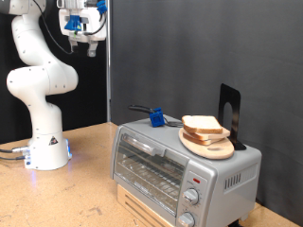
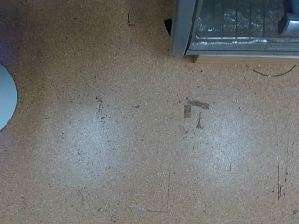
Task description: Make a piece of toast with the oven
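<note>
The silver toaster oven (image 1: 180, 170) stands at the exterior view's lower right with its glass door shut, two round knobs and a red light on its front. Two slices of pale bread with tan crusts lie on a round wooden board (image 1: 210, 145) on the oven's top. My gripper (image 1: 80, 38) hangs high at the exterior view's top left, far from the oven and the bread, with nothing seen between its fingers. In the wrist view the gripper does not show; only a corner of the oven (image 2: 234, 28) appears over the bare wooden table (image 2: 140, 131).
A blue object with a dark handle (image 1: 154, 117) lies on top of the oven, toward the back. A black stand (image 1: 230, 113) rises behind the board. The robot's white base (image 1: 45, 142) stands on the table at the exterior view's left. A dark panel is the backdrop.
</note>
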Controlling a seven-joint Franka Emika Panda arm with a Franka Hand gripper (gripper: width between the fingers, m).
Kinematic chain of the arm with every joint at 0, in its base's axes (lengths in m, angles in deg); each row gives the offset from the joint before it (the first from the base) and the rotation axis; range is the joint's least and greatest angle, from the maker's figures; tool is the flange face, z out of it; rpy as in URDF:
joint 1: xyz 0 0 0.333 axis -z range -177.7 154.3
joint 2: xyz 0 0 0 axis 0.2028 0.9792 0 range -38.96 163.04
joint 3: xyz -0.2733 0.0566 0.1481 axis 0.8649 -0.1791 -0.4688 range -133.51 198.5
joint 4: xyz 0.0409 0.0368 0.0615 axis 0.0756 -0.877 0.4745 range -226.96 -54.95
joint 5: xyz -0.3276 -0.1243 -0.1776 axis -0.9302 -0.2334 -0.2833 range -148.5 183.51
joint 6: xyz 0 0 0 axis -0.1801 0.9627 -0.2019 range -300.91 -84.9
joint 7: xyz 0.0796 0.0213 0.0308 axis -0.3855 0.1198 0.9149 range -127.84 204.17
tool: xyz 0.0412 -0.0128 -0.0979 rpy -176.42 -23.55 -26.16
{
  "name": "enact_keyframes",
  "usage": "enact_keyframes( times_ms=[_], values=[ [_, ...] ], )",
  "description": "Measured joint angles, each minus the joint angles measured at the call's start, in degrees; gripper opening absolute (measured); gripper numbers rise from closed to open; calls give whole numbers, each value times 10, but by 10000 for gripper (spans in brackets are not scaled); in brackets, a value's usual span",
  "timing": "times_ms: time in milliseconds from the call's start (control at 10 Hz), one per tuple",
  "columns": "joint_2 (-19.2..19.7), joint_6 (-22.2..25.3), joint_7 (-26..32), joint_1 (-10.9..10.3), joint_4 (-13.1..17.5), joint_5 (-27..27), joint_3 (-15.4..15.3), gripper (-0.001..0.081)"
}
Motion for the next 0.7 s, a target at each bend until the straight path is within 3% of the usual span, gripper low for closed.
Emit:
enact_keyframes(
  times_ms=[200,600,700],
  values=[
    [7,-25,9,-1,1,17,0,800],
    [94,-72,-54,1,46,40,-15,800],
    [92,-72,-50,1,44,40,-14,800]
  ],
)
